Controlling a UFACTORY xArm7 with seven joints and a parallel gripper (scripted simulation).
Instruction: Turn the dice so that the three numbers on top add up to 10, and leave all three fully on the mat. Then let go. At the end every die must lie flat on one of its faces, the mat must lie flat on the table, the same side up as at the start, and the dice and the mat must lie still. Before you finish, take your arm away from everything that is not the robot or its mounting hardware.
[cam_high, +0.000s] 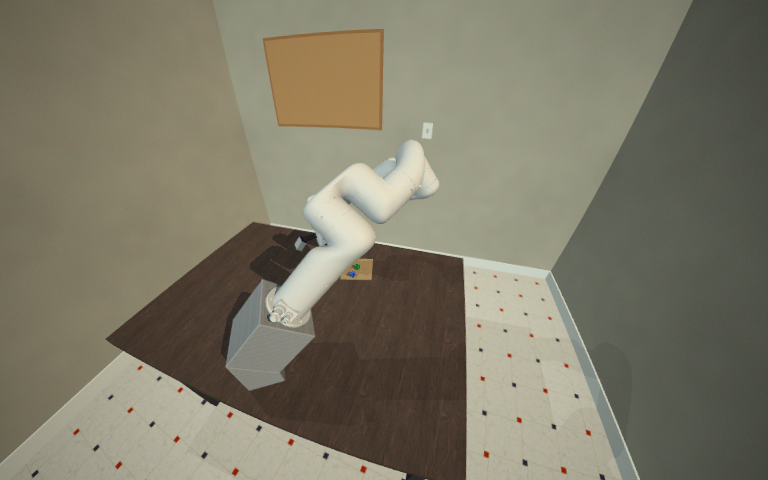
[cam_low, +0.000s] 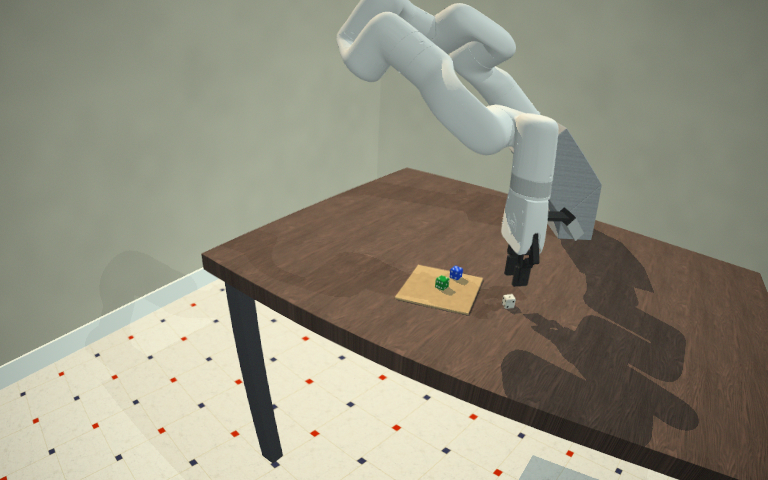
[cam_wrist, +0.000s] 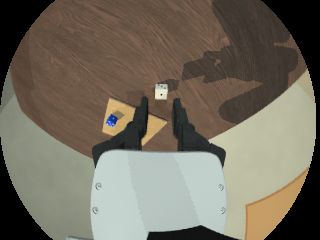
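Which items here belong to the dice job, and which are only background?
Job items:
- white die, off the mat on the table
- green die and blue die, on the tan mat
- claw, partly closed, holding nothing

Background:
- cork board
- wall switch
- grey pedestal

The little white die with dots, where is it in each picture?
Top view: not visible; the arm hides that spot.
Exterior view: the small white die sits on the dark wooden table, just right of the tan square mat, below the gripper.
Wrist view: near the centre, beyond the fingertips.
Shared landmark: the tan mat.
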